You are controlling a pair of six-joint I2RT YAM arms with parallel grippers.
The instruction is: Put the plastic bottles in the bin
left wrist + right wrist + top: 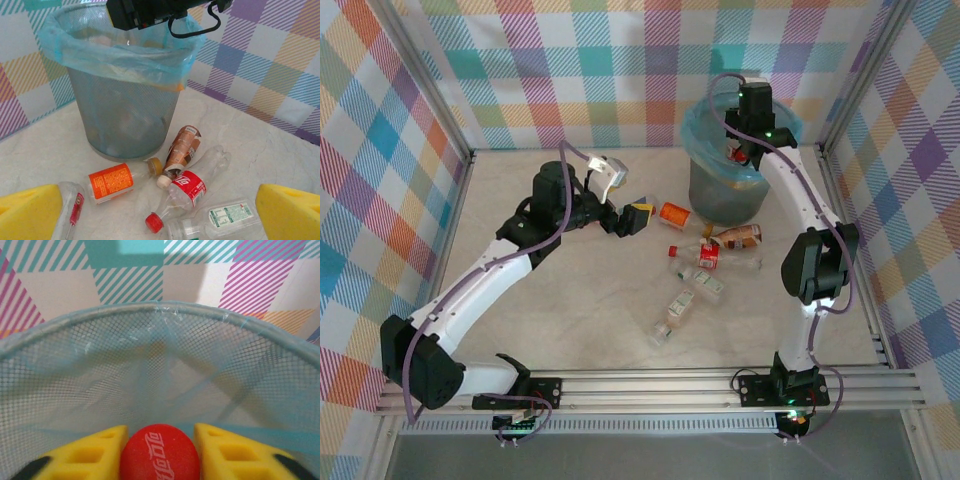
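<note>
The bin (725, 190), a grey mesh basket lined with a light-blue bag, stands at the back right. My right gripper (752, 150) hangs over its mouth. In the right wrist view the right gripper (160, 455) is opening around a bottle's red cap (159, 452), with the bin's rim (150, 307) ahead. Several plastic bottles lie on the table in front of the bin: orange-labelled (111, 181), brown-labelled (182, 147), red-labelled (192, 187) and green-white (225, 220). My left gripper (638, 217) stands open just left of them, holding nothing; its yellow fingers (30, 212) frame the pile.
Another clear bottle (72, 212) lies by the left finger, and one more (672, 318) lies nearer the arms. Chequered walls close in the table at the back and sides. A metal rail (650, 385) runs along the front edge.
</note>
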